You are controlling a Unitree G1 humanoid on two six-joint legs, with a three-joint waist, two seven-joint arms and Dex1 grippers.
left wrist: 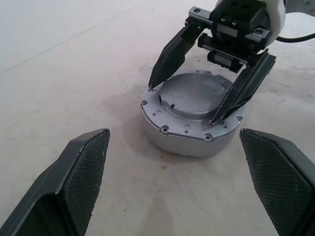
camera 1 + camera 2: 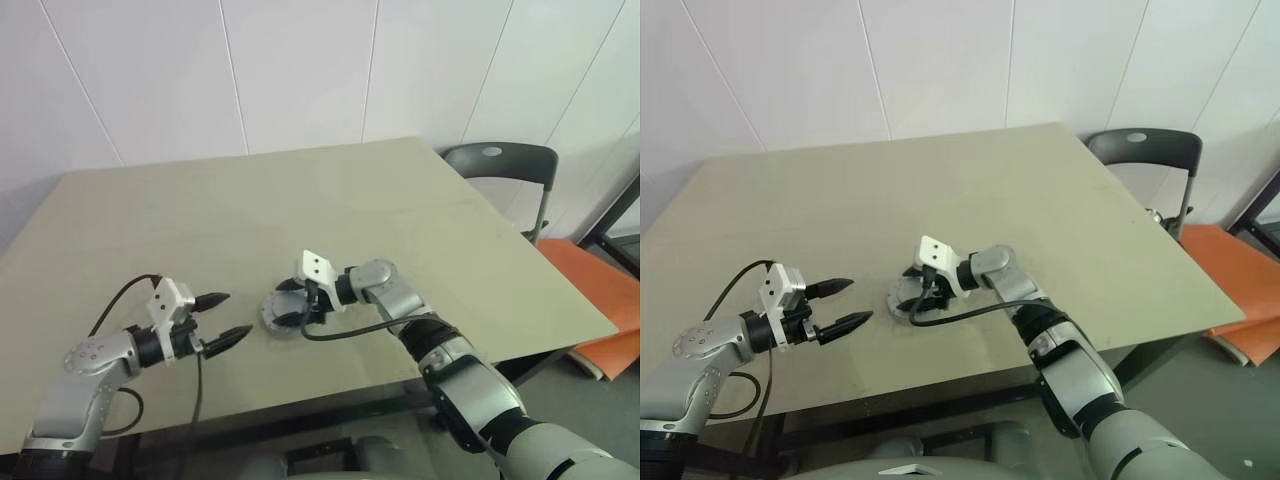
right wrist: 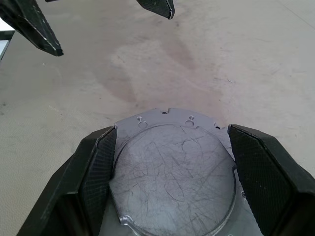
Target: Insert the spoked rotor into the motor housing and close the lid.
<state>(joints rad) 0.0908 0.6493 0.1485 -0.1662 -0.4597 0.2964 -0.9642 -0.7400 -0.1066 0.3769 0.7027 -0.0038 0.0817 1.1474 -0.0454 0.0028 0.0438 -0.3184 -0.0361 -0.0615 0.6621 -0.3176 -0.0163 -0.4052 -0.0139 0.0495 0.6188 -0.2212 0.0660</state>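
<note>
One beige surface (image 2: 420,220), one dark chair (image 2: 505,165) beyond its far right corner. One motor housing (image 1: 189,115) sits near the front edge, flat lid (image 3: 172,174) on top. My right gripper (image 1: 214,96): jaws straddle the lid, touching its rim. My left gripper (image 2: 222,318): jaws spread wide, empty, just beside the housing.

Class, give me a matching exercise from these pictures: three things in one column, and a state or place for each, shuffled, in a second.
Things:
1. left pincer
2. right pincer
3. housing

States:
A. lid on, standing on the table
B. open, beside the housing, touching nothing
C. fingers set at either side of the lid

Pairs: 1-B, 2-C, 3-A
</note>
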